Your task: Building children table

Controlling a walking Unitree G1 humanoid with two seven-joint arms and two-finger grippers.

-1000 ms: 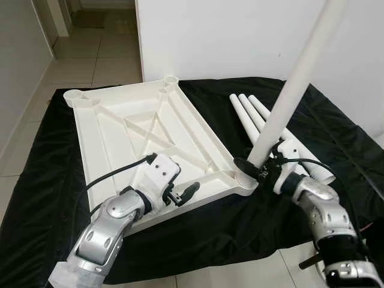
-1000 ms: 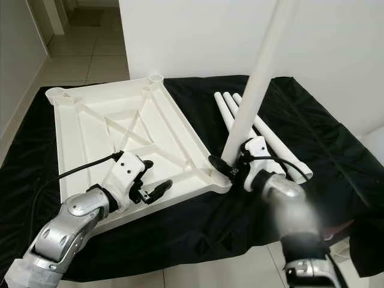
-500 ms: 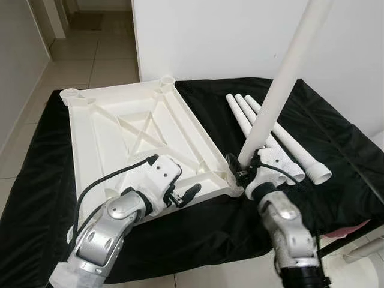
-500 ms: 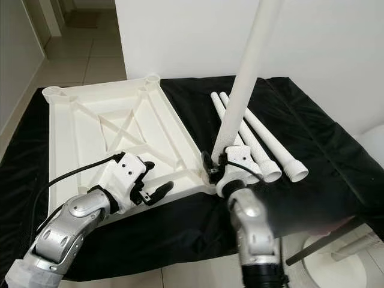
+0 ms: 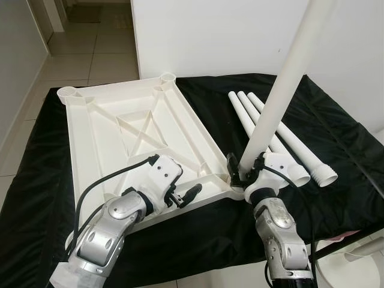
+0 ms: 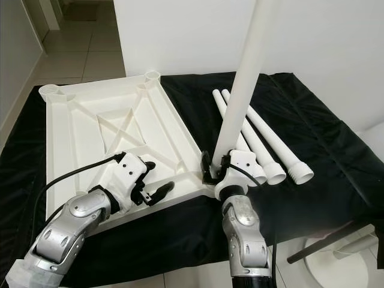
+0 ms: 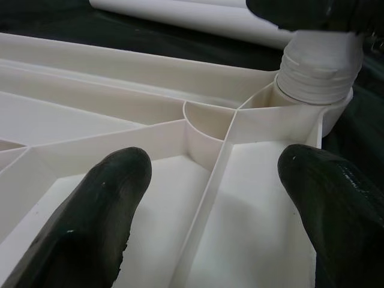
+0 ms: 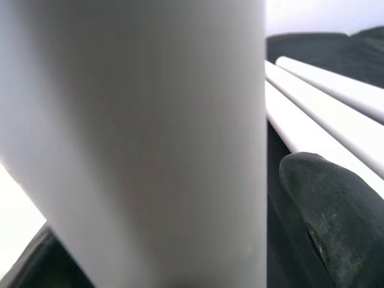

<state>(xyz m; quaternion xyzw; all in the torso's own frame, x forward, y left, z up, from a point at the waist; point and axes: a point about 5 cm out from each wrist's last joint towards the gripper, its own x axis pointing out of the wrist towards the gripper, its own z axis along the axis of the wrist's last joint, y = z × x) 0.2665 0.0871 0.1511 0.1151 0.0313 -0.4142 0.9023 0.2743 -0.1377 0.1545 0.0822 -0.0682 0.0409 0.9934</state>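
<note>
The white tabletop [image 5: 120, 138] lies upside down on a black cloth. My right gripper [image 5: 243, 171] is open around a long white leg [image 5: 282, 90] that stands nearly upright at the tabletop's near right corner. In the left wrist view the leg's threaded end [image 7: 318, 72] sits in the corner socket. My left gripper [image 5: 180, 195] is open, its fingers [image 7: 102, 204] resting over the ribs at the tabletop's near edge, just left of that socket. In the right wrist view the leg [image 8: 138, 144] stands close against one finger [image 8: 324, 210].
Three loose white legs [image 5: 270, 126] lie side by side on the black cloth [image 5: 336, 138] right of the tabletop. A white wall [image 5: 228, 36] stands behind, tiled floor [image 5: 90, 54] at the far left. A white round object [image 5: 366, 252] and a dark rod [image 6: 324, 243] sit at the near right.
My right forearm has swung in from the right and now stands below the leg, gripper still around it. The camera has shifted slightly. The left gripper has stayed put.
</note>
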